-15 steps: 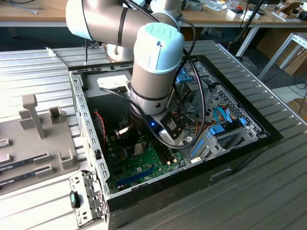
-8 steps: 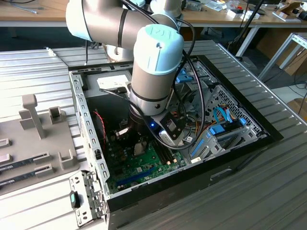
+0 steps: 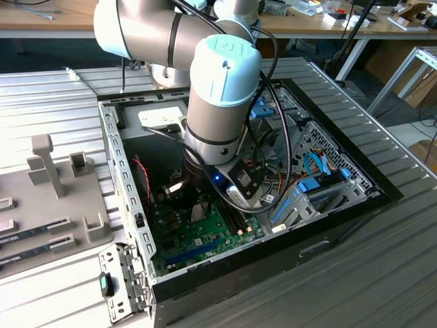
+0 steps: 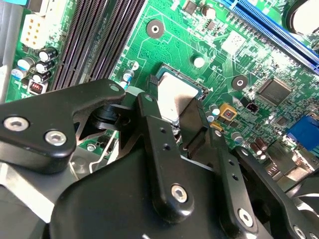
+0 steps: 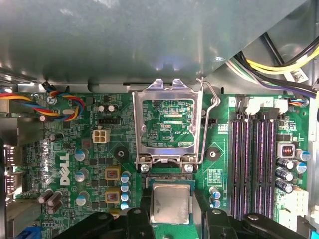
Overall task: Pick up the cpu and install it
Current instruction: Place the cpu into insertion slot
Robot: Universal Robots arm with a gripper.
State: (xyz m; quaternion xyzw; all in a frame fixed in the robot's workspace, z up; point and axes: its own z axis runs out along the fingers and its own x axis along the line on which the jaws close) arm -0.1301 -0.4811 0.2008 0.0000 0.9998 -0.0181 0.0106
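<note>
Layout referenced to the motherboard (image 5: 164, 129).
The cpu (image 5: 171, 203) lies on the motherboard between the fingers (image 5: 145, 199), just beside the raised socket frame (image 5: 167, 124); the memory slots (image 5: 254, 159) stand beyond the frame's lever side.

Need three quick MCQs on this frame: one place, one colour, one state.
1. Where is the cpu?
A) at the socket
B) on the tray outside the case
C) in a memory slot

2. What colour is the motherboard?
A) black
B) green
C) red

3. What state is the load plate in?
A) closed over the cpu
B) removed
C) flipped open

Answers:
1 A: the cpu lies at the socket, next to the plate's hinge.
2 B: the board is green in both wrist views.
3 C: the plate stands raised, with board showing through its window.
</note>
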